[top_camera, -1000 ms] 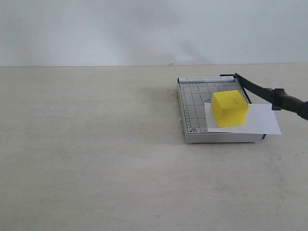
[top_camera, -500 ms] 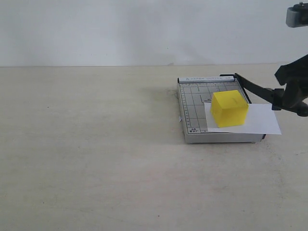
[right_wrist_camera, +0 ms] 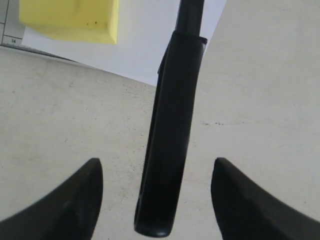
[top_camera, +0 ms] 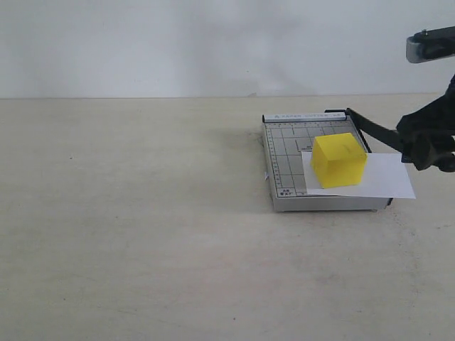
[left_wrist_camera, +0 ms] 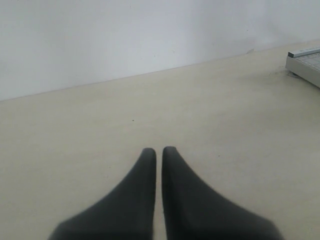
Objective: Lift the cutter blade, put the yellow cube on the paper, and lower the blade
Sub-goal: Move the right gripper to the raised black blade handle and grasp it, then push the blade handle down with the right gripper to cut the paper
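Observation:
The yellow cube (top_camera: 339, 160) (right_wrist_camera: 70, 19) rests on the white paper (top_camera: 387, 177) (right_wrist_camera: 145, 45), which lies on the grey gridded trimmer base (top_camera: 284, 153). The cutter blade (top_camera: 373, 128) is raised at an angle toward the right, and its thick black handle (right_wrist_camera: 170, 145) lies between the spread fingers of my right gripper (top_camera: 426, 145) (right_wrist_camera: 156, 170), which is open with neither finger touching the handle. My left gripper (left_wrist_camera: 156, 150) is shut on nothing over bare table, out of the exterior view.
A pale table (top_camera: 142, 213) runs to a white wall (top_camera: 213, 42) at the back. A corner of the trimmer base (left_wrist_camera: 307, 62) shows in the left wrist view.
My right gripper has come into view from the right and moved in around the blade handle. The cube, paper and blade have not moved.

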Motion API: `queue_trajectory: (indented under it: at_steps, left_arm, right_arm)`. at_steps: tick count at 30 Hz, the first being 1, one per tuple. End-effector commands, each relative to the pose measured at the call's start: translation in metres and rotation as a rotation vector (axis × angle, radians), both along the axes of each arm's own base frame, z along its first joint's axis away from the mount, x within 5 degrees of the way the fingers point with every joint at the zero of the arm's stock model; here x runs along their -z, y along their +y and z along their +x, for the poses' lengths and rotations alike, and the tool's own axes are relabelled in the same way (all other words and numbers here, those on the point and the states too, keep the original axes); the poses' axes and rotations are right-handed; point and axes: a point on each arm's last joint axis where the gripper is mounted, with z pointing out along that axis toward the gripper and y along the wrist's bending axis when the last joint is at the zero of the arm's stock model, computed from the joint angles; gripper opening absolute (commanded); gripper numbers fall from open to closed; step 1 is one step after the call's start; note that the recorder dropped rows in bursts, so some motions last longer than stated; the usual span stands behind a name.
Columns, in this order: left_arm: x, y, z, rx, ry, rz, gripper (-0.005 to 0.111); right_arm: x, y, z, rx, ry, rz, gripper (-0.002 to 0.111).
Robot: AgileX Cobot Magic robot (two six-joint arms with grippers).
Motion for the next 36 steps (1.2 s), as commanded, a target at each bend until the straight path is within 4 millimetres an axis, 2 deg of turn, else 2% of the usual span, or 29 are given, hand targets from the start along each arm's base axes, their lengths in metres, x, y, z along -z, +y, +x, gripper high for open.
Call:
queue_trajectory:
  at_steps: [1,10,23,30,36]
  left_arm:
    - [0.001,0.0,0.0,-0.005,-0.003,-0.008,0.004]
    - [0.001,0.0,0.0,-0.005,-0.003,-0.008,0.004]
    - [0.001,0.0,0.0,-0.005,-0.003,-0.008,0.004]
    - [0.001,0.0,0.0,-0.005,-0.003,-0.008,0.004]
    - [0.001,0.0,0.0,-0.005,-0.003,-0.008,0.004]
  right_arm:
    - [0.005,0.0,0.006,-0.019,0.0,-0.012,0.061]
    - [0.01,0.001,0.012,-0.023,-0.018,-0.011,0.058]
    - [0.01,0.001,0.011,-0.02,-0.008,-0.005,0.0]
    - [0.014,0.004,0.008,-0.025,0.008,0.026,0.0]
    - [0.046,0.007,-0.005,-0.007,0.041,0.07,0.0]
